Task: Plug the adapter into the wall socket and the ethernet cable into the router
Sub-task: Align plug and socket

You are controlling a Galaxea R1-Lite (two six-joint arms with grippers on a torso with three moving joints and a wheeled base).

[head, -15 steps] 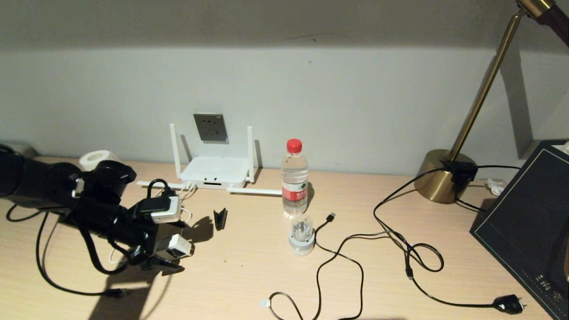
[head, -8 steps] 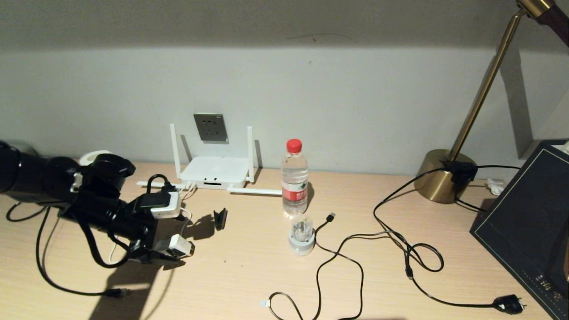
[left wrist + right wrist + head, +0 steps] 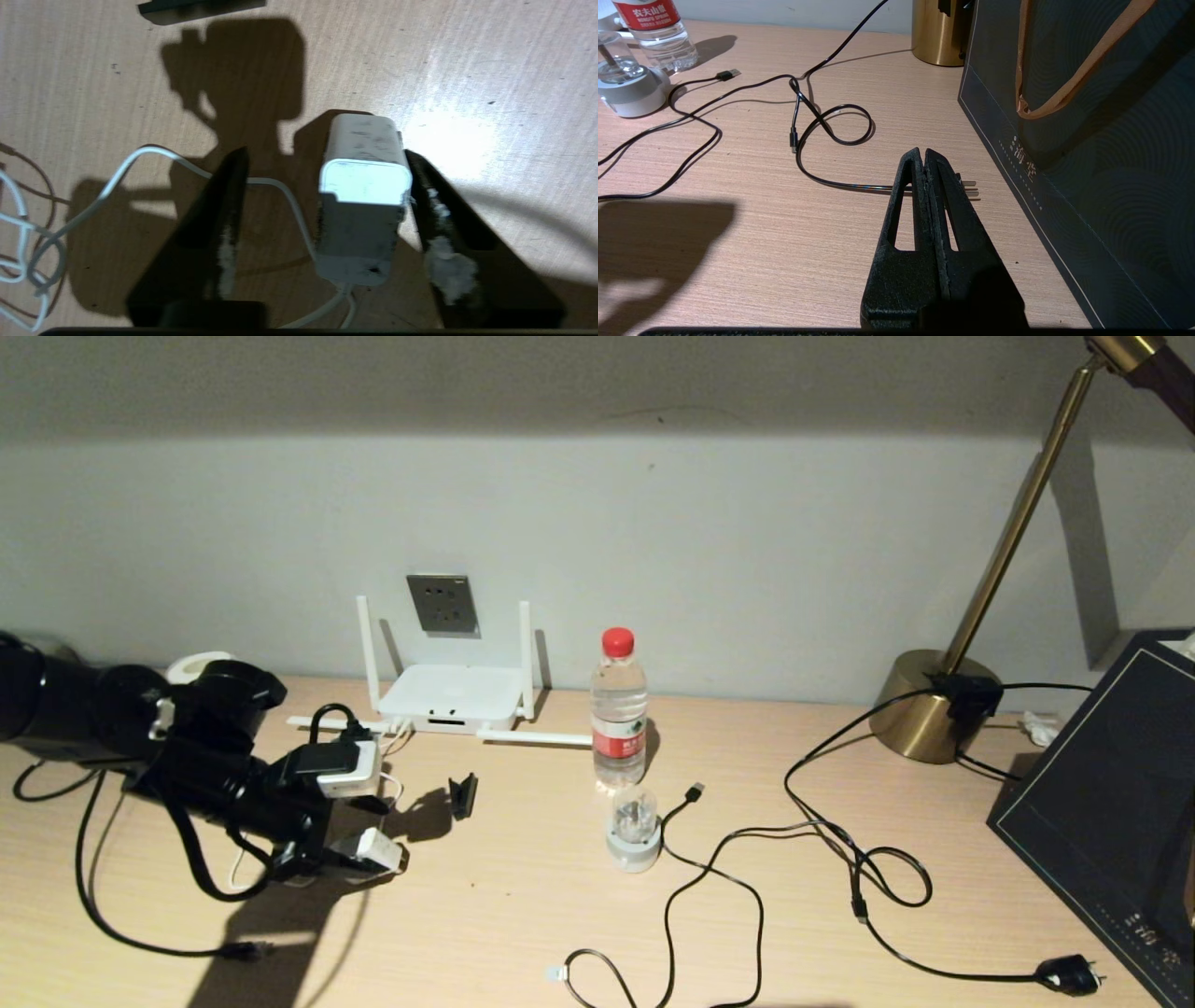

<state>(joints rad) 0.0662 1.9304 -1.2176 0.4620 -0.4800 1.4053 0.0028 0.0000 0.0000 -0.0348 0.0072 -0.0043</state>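
The white adapter [image 3: 375, 850] lies on the desk at the left, its thin white cord [image 3: 140, 158] trailing away. My left gripper [image 3: 359, 845] is open around the adapter [image 3: 362, 200], which sits close against one finger [image 3: 434, 219] and well apart from the other. The router [image 3: 453, 695] stands against the wall under the grey wall socket [image 3: 442, 604]. The ethernet cable [image 3: 668, 915] runs across the desk's left side, its clear plug [image 3: 557, 973] near the front edge. My right gripper [image 3: 923, 154] is shut and empty above the desk, out of the head view.
A water bottle [image 3: 618, 709] and a round white-and-clear plug piece [image 3: 634, 826] stand right of the router. A small black piece [image 3: 462, 795] lies near the adapter. At the right are a brass lamp base [image 3: 924, 705], a dark bag [image 3: 1111, 803] and a black mains plug [image 3: 1069, 975].
My left arm has hardly moved. The adapter has stayed in about the same spot between the open fingers.
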